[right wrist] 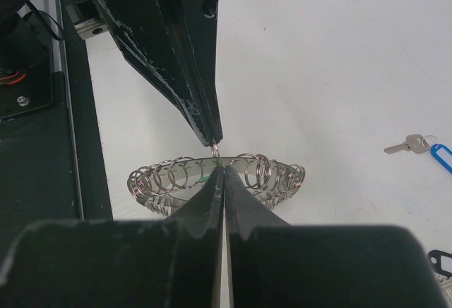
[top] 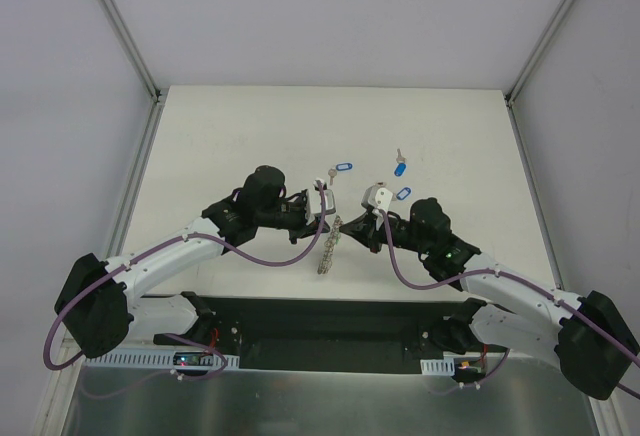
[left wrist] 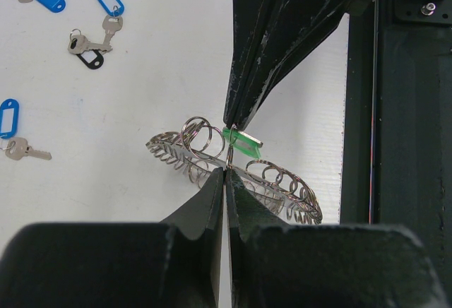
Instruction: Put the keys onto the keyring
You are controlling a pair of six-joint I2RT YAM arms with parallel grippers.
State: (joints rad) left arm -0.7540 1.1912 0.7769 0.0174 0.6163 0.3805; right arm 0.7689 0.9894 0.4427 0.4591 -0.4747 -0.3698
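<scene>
top view: keyring (top: 328, 246) mid-frame, between both arms | keys (top: 400, 166) on tabletop (top: 230, 146) above and right of it, two of them touching | left wrist view: left fingers (left wrist: 205, 212) below keyring, right fingers (left wrist: 265, 61) above | fifth key (left wrist: 242, 143) at right fingertips, touching keyring

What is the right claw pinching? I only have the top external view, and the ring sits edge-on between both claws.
Observer: The left wrist view shows the right claw shut on a small metal loop beside the green tag of a key, right above the keyring.
Operator: And the left claw?
Observer: In the right wrist view, the left claw is shut on one small loop at the keyring's rim.
Operator: Any loose tag that isn't blue?
Observer: Yes, a black oval tag lies close to a blue-tagged key.
</scene>
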